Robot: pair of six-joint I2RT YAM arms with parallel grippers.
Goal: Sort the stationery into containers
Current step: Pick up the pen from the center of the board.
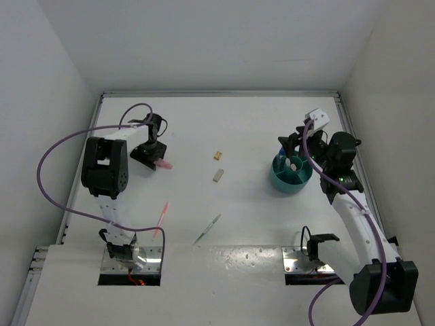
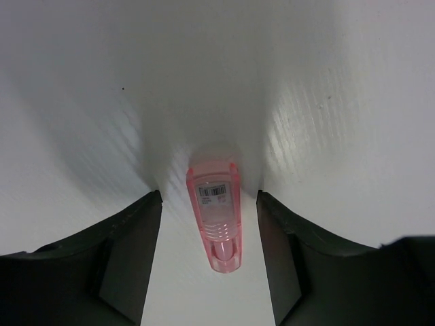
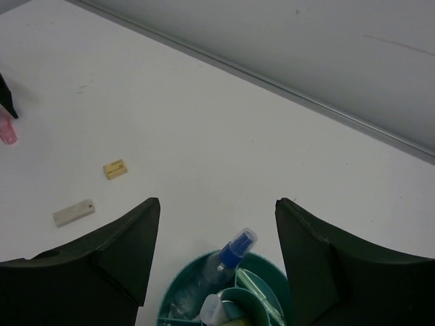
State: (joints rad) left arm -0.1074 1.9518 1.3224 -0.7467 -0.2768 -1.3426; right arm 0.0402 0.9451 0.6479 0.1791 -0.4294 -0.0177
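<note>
A stubby pink marker lies on the white table between the open jaws of my left gripper, untouched by either finger; it also shows in the top view under the left gripper. The round teal cup stands at the right with my right gripper open just above it. In the right wrist view the cup holds a blue-clear bottle, a green pen and a pale marker. A yellow eraser, a grey eraser, a thin pink pen and a thin green pen lie loose.
White walls close the table on three sides, with a raised rim along the back. The arm bases sit at the near edge. A purple cable loops from the left arm.
</note>
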